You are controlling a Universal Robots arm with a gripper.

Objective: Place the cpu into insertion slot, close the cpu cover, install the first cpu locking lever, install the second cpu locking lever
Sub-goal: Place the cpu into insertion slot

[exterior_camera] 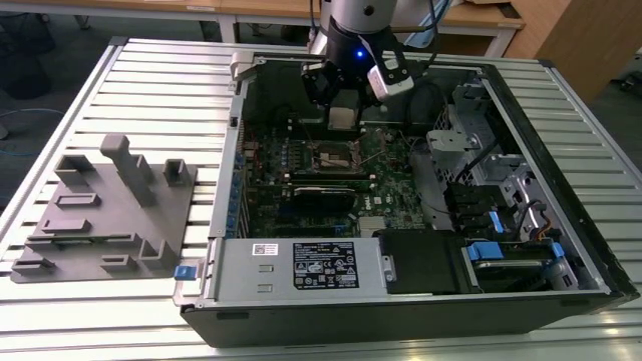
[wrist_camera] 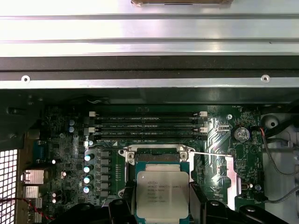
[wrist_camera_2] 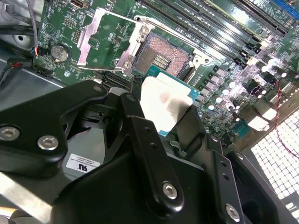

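- Pincer (wrist_camera_2: 162, 122) was pinching the cpu (wrist_camera_2: 161, 100) by two opposite edges, one black finger (wrist_camera_2: 133, 116) on each side; the chip's metal top faced the camera in both wrist views.
- Cpu (wrist_camera: 162, 193) was held just over the insertion slot (wrist_camera: 156, 157), not seated. In the second wrist view the slot (wrist_camera_2: 163, 53) lay bare, its dark contact field uncovered.
- Cpu cover (wrist_camera_2: 100, 39) stood swung open beside the slot, and its square cut-out showed green board behind it. In the first wrist view it appeared as an upright silver plate (wrist_camera: 232, 177).
- One thin wire lever (wrist_camera: 210, 153) was raised, running from the slot corner towards the cover.
- Black memory slots (wrist_camera: 147, 126) lay just beyond the slot.
- Exterior view: arm reached down into the open computer case (exterior_camera: 231, 226), with the pincer (exterior_camera: 342, 124) above the slot (exterior_camera: 336, 156).
- Case sat on a slatted metal counter (exterior_camera: 150, 83); a grey parts fixture (exterior_camera: 110, 218) lay on the exterior view's left, well apart from the arm.
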